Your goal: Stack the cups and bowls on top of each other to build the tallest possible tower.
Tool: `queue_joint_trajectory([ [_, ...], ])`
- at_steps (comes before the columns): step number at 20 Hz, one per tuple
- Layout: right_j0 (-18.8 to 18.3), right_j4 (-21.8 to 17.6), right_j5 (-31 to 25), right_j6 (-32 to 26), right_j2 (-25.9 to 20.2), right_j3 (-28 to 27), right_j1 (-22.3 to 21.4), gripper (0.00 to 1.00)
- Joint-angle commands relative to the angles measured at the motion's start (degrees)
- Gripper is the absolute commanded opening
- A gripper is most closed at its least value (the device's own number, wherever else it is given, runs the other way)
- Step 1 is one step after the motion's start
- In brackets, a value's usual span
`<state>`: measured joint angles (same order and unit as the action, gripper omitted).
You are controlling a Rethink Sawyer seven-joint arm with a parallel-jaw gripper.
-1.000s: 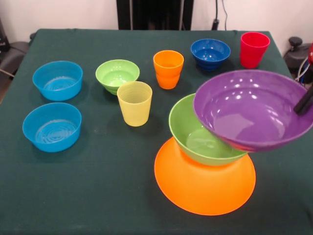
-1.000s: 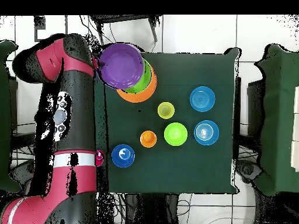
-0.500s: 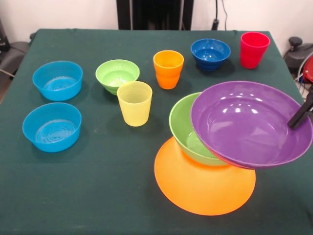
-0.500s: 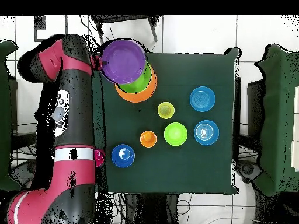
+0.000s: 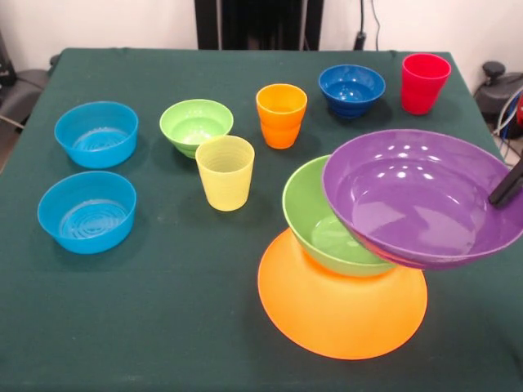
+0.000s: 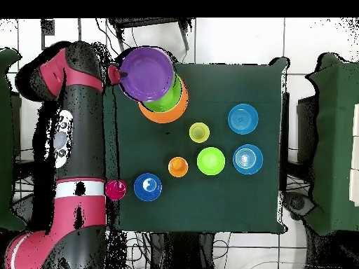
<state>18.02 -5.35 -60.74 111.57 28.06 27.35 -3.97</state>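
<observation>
A huge orange bowl [image 5: 343, 306] lies upside down on the table with a large green bowl [image 5: 315, 224] upright on top of it. A large purple bowl [image 5: 417, 200] hangs tilted over the green bowl's right side, overlapping it. My gripper [image 5: 505, 186] comes in from the right edge and is shut on the purple bowl's rim. From overhead, the purple bowl [image 6: 146, 73] covers most of the green bowl [image 6: 172, 98]. Loose on the table stand an orange cup [image 5: 281, 116], a yellow cup [image 5: 225, 172] and a red cup [image 5: 424, 82].
A dark blue bowl [image 5: 351, 88] sits beside the red cup at the back. A small green bowl [image 5: 195, 125] and two light blue bowls [image 5: 96, 133] [image 5: 87, 211] stand at the left. The arm [image 6: 73, 140] runs along the table's edge.
The purple bowl dipped and tilted toward the green bowl, then rose slightly, staying over its right side. The arm shifted slightly away from the table's edge. The other things stayed put.
</observation>
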Motion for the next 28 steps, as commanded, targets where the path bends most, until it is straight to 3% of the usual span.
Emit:
queue_joint_trajectory([
  [1,0.1,-2.5,-4.7,-3.9,-1.4,2.4,-1.0,0.0],
  [13,0.6,-3.3,-1.9,-4.3,-1.2,9.7,-4.0,0.0],
  [17,1.2,-4.3,1.4,-4.1,-1.4,15.9,-6.6,0.0],
  [28,0.7,-5.8,9.2,-3.3,-2.9,25.5,-10.0,0.0],
])
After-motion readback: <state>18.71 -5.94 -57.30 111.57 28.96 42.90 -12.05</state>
